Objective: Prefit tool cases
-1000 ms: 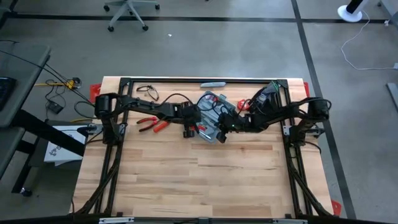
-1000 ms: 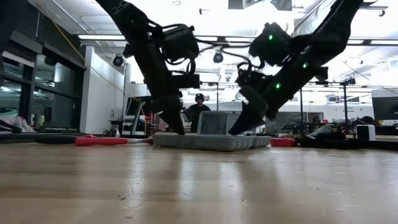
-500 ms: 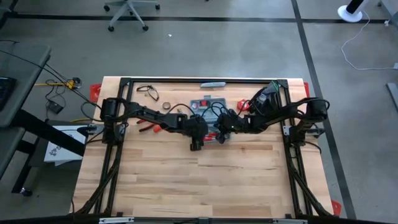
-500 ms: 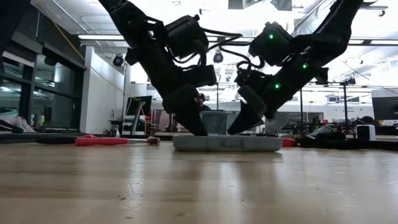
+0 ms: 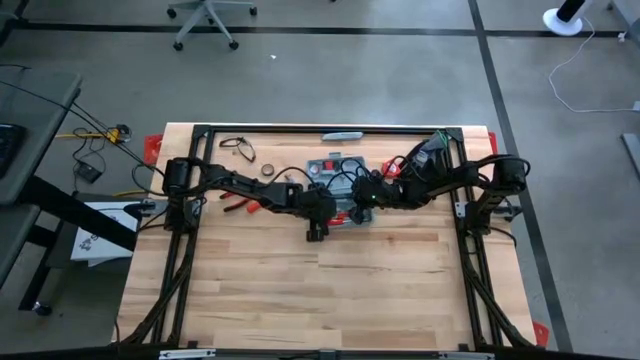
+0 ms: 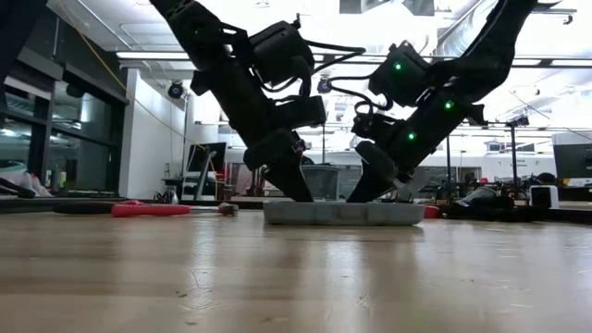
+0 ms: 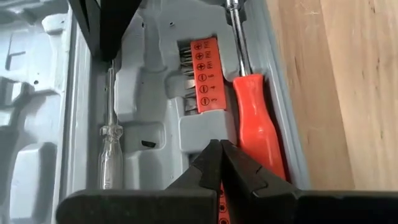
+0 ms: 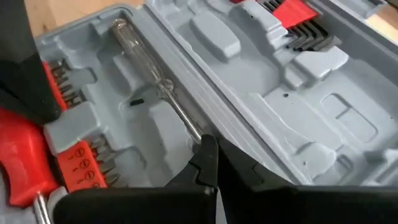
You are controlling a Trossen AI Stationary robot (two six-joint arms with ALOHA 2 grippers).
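Lying open, the blue-grey tool case (image 7: 155,118) shows a red-handled screwdriver (image 7: 258,127) | left gripper (image 7: 219,163) clenched, empty, inside it | right gripper (image 8: 208,163) clenched, empty, over its tray

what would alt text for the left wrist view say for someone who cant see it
The left gripper, shut, hovers close over the open blue-grey tool case, whose moulded tray holds a red-handled screwdriver, an orange bit holder and a clear-handled screwdriver. Wooden table shows beside the case.
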